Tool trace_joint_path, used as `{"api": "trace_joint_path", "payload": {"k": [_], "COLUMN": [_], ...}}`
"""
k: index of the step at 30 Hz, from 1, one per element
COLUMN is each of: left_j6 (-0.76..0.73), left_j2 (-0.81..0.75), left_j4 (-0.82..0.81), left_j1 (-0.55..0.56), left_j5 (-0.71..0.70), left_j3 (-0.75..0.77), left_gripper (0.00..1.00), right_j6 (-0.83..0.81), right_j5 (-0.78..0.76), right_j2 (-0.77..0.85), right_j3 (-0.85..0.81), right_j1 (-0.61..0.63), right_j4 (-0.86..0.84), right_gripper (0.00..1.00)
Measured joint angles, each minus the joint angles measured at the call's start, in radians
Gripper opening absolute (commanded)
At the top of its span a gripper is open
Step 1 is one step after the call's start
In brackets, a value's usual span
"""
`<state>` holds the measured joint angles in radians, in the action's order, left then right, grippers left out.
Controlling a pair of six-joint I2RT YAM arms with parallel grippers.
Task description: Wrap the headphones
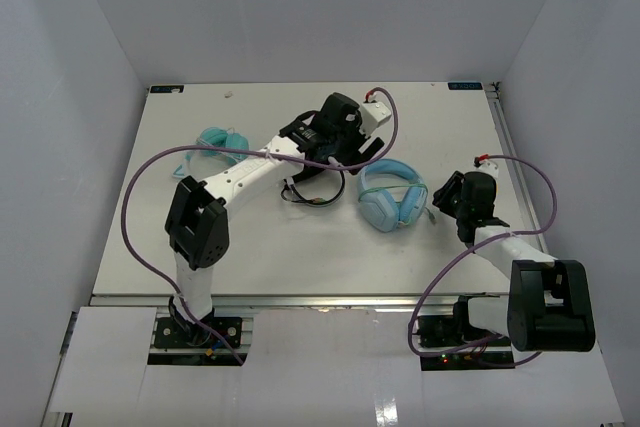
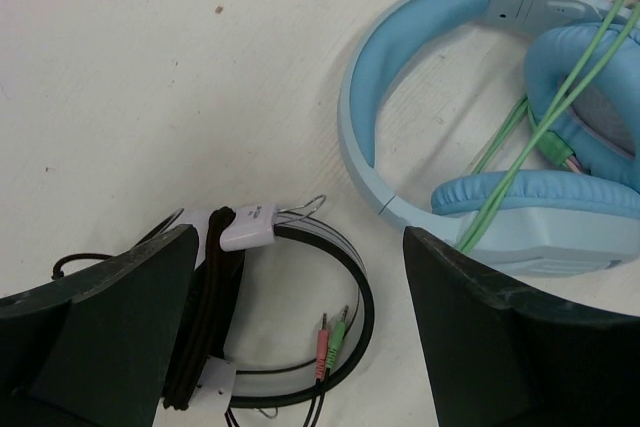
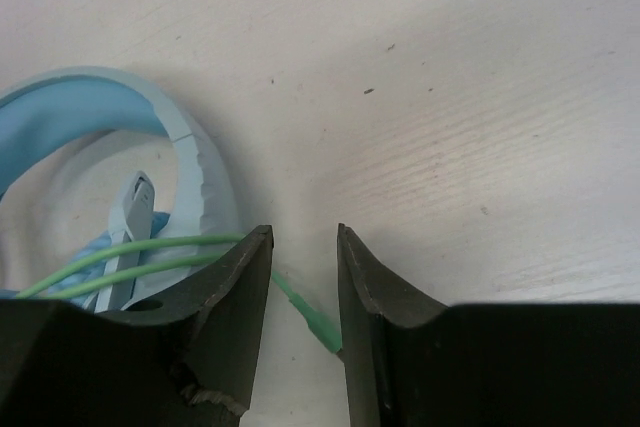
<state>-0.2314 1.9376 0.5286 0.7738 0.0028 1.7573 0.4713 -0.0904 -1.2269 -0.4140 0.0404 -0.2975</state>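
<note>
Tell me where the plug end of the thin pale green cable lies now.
In the right wrist view, the plug end lies between the parted fingers of the right gripper, beside the light blue over-ear headphones.

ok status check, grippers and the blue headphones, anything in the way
Left gripper wide open over black-and-white headset. Right gripper part open, green cable end between jaws. Blue headphones flat on table, cable looped across them.
</note>
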Motion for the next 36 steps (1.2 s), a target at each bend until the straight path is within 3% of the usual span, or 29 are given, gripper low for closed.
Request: {"api": "trace_joint_path", "payload": {"k": [7, 10, 14, 17, 23, 28, 32, 36], "left_j6": [0.063, 0.196, 0.354, 0.455, 0.582, 0.611, 0.600, 0.566], "left_j2": [-0.151, -0.248, -0.358, -0.502, -0.735, -0.868, -0.982, -1.136], "left_j4": [-0.069, -0.138, -0.169, -0.285, -0.385, -0.424, -0.464, -0.565], "left_j1": [0.000, 0.000, 0.000, 0.005, 0.064, 0.168, 0.230, 0.251], "left_j5": [-0.026, -0.052, -0.071, -0.093, -0.245, -0.409, -0.500, -0.566], "left_j3": [-0.154, -0.264, -0.360, -0.560, -0.863, -1.019, -1.083, -1.190], "left_gripper": [0.98, 0.98, 0.98, 0.98, 0.98, 0.98, 0.98, 0.98], "right_j6": [0.001, -0.012, -0.043, -0.066, -0.085, -0.088, -0.101, -0.133], "right_j5": [-0.048, -0.010, 0.055, 0.068, 0.068, 0.006, -0.069, -0.138], "right_j2": [0.001, 0.058, 0.171, 0.228, 0.313, 0.342, 0.365, 0.443], "right_j3": [-0.103, -0.137, -0.193, -0.260, -0.383, -0.449, -0.449, -0.345], "right_j1": [-0.014, -0.009, 0.040, 0.152, 0.436, 0.578, 0.686, 0.742], "right_j4": [0.113, 0.178, 0.256, 0.345, 0.467, 0.570, 0.614, 0.563], "right_gripper": [0.43, 0.48, 0.70, 0.89, 0.90, 0.90, 0.90, 0.90]}}
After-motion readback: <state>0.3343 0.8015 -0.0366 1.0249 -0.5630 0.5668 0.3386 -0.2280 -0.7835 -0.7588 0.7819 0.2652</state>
